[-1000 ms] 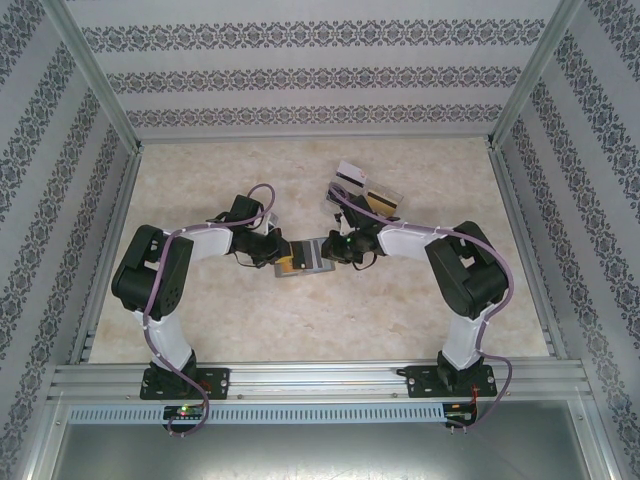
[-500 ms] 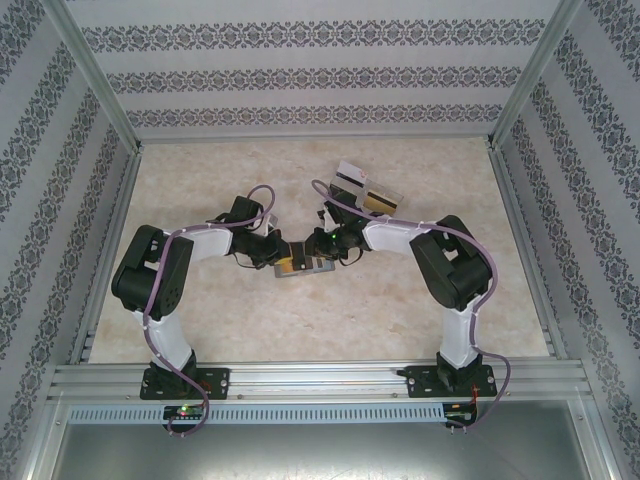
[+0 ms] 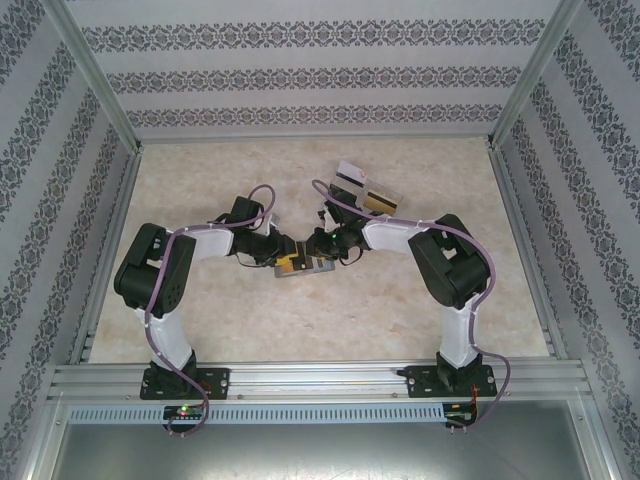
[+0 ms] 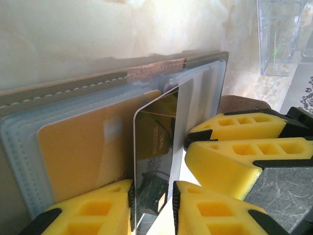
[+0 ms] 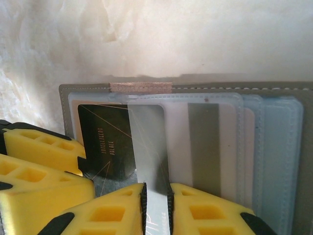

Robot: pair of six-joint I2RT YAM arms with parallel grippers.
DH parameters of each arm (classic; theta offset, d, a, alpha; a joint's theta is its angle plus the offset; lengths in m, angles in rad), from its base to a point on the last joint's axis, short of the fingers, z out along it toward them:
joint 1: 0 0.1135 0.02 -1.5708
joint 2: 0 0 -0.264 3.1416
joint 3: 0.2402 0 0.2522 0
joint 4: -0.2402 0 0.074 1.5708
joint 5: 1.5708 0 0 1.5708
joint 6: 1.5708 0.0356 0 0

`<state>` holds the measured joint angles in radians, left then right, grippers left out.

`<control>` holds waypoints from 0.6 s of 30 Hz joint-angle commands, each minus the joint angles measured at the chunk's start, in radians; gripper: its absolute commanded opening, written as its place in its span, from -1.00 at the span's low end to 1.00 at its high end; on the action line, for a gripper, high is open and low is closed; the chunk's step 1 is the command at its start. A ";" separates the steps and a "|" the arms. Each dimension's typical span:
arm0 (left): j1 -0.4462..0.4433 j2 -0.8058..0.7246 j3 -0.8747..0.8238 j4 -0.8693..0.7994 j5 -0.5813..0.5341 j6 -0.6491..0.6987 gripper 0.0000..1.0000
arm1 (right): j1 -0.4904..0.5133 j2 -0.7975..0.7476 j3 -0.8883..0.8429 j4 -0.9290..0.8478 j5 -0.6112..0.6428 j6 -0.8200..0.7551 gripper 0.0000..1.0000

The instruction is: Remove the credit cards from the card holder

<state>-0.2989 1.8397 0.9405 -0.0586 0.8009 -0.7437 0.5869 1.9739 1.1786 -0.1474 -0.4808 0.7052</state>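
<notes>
Top external view: the wallet (image 3: 300,265) lies open and flat at mid-table. The left gripper (image 3: 274,254) is at its left edge and the right gripper (image 3: 323,247) at its right. Farther back and to the right, a white card (image 3: 350,172) and a yellow card (image 3: 378,198) are seen at the clear tray (image 3: 396,190), already out of the wallet. Whether they rest inside the tray cannot be told.

Left wrist view: a dark card (image 4: 154,147) is raised partly out of its sleeve. It stands in the gap between the left jaws, which are narrowly spread on either side of it. A gold card (image 4: 83,152) is seated in the sleeve alongside.

Right wrist view: what is taken to be the same dark card is straddled by the right jaws, likewise narrowly spread. Whether either pair of pads bears on it cannot be told. A striped card (image 5: 205,142) is seated in its sleeve.

Progress, as judged: two cards are out, one is partly drawn, and at least two are not yet touched. The task is taken to be near its midpoint.
</notes>
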 commanded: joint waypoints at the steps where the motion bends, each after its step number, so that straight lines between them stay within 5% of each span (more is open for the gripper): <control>1: 0.009 0.006 -0.002 0.034 0.021 -0.008 -0.53 | 0.008 0.025 0.000 -0.012 -0.014 0.008 -0.56; 7: 0.009 -0.044 0.025 -0.116 -0.078 0.059 -0.92 | -0.002 0.005 -0.007 -0.018 0.007 0.004 -0.56; 18: 0.018 -0.280 0.072 -0.414 -0.271 0.190 -0.99 | -0.029 -0.115 -0.016 0.060 -0.064 0.003 -0.37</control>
<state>-0.2977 1.6253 0.9890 -0.3595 0.5991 -0.6071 0.5697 1.9331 1.1675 -0.1425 -0.4957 0.7052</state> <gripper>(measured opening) 0.049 0.303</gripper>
